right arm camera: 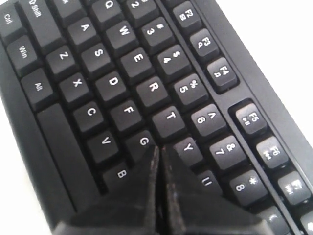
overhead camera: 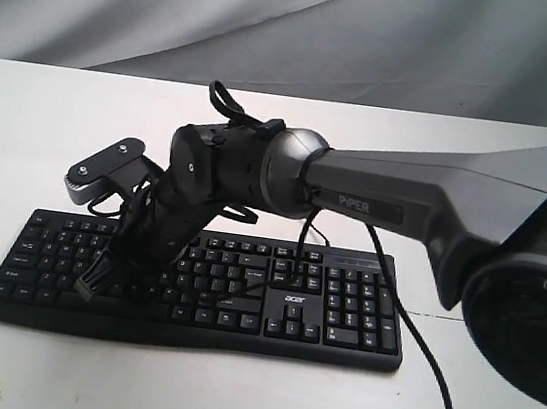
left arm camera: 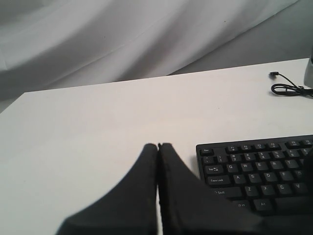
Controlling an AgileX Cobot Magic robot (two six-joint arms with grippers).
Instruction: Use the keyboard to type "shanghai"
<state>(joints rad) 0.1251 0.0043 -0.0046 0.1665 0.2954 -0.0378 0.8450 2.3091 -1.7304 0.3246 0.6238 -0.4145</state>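
black keyboard (right arm camera: pixel 112 85), right fingers (right arm camera: pixel 139 191) closed beside G key

Hidden behind the right arm (overhead camera: pixel 435 201) in the exterior view: keyboard (overhead camera: pixel 340 314) keys left of middle. Too small to read there: most legends. Cropped on every side in the right wrist view: the keyboard, with the key beneath the right pincer (right arm camera: pixel 157 148) tip covered. Cut by the left wrist view's edge: a cable (left arm camera: pixel 288 89). Blurred and cropped: left pincer (left arm camera: pixel 158 146) base.
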